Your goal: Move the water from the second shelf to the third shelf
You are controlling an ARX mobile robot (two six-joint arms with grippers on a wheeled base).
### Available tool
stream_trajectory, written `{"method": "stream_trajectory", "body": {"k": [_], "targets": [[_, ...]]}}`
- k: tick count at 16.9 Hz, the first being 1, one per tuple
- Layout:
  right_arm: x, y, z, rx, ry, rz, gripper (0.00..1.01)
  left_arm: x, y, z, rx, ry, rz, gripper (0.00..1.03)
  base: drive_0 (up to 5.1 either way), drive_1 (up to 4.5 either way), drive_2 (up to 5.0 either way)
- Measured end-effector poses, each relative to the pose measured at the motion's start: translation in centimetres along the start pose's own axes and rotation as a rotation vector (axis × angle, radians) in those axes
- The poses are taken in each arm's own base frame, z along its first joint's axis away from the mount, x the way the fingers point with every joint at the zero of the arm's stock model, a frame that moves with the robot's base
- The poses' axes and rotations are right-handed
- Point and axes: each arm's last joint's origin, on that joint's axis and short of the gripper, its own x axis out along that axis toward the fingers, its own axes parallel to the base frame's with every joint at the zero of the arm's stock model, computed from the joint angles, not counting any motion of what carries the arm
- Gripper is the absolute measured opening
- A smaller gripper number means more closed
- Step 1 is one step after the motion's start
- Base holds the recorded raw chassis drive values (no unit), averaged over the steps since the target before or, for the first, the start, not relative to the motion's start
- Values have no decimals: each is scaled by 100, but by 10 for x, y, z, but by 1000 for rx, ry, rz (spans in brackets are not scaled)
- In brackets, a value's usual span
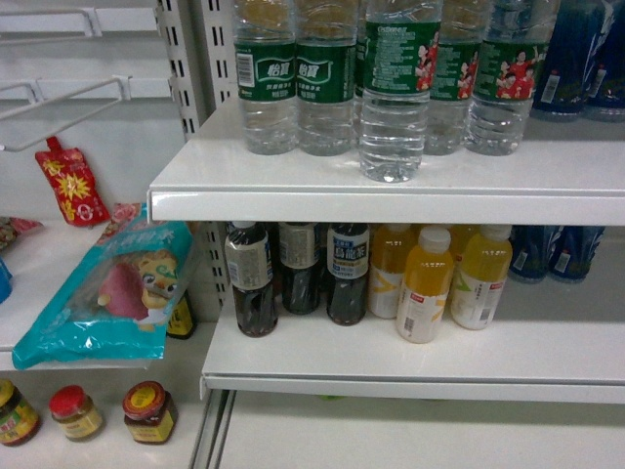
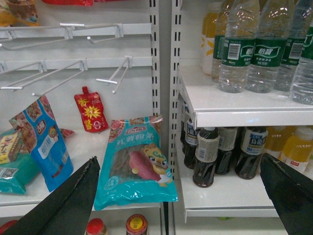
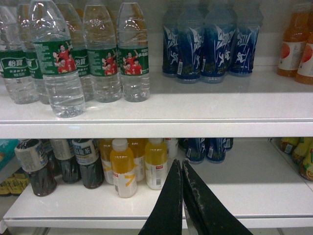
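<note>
Water bottle (image 1: 395,88), green label bearing red-shirted figures and white characters too blurred to read, stood foremost on the upper shelf (image 1: 293,186). Left gripper (image 2: 178,196) splayed, empty; right gripper (image 3: 182,196) pressed closed, empty.

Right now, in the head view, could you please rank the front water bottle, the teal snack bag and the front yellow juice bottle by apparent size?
1. Teal snack bag, though nearness may flatter it.
2. Front water bottle, its top cropped.
3. Front yellow juice bottle.
</note>
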Motion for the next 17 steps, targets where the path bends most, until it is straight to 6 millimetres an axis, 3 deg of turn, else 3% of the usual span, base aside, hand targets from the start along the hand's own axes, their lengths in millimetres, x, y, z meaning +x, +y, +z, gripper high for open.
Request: {"method": "stream_trajectory", "body": {"k": [5,7,15,17], "targets": [[-5,0,0,0,0,0,2,0,0,0,0,0,0,98,0,0,0],[-16,0,-2,0,-4,2,2,0,0,0,0,0,-1,98,0,0,0],[-16,0,-3,0,7,2,2,0,0,0,0,0,0,98,0,0,0],[-16,0,-3,0,6,2,26,0,0,0,0,0,0,98,0,0,0]]}}
